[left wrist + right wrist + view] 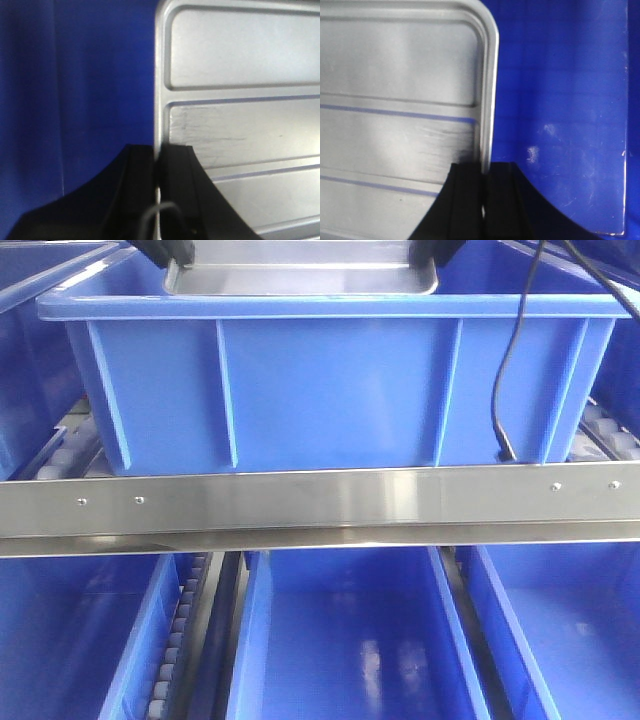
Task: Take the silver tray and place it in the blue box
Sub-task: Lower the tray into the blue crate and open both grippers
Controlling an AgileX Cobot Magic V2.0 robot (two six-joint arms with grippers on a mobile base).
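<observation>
The silver tray (300, 278) hangs level over the open top of the blue box (330, 390), its near rim just above the box's rim. My left gripper (165, 252) is shut on the tray's left rim; in the left wrist view the black fingers (140, 170) clamp that rim of the tray (240, 125). My right gripper (425, 252) is shut on the tray's right rim; the right wrist view shows its fingers (502, 185) pinching the edge of the tray (400, 100). The blue box floor (560, 100) lies beneath.
A flat steel rail bar (320, 502) runs across in front of the box. Open blue bins (350, 640) stand on the shelf below, with roller tracks (180, 630) between them. A black cable (510, 370) hangs down the box's right side. More blue bins flank the box.
</observation>
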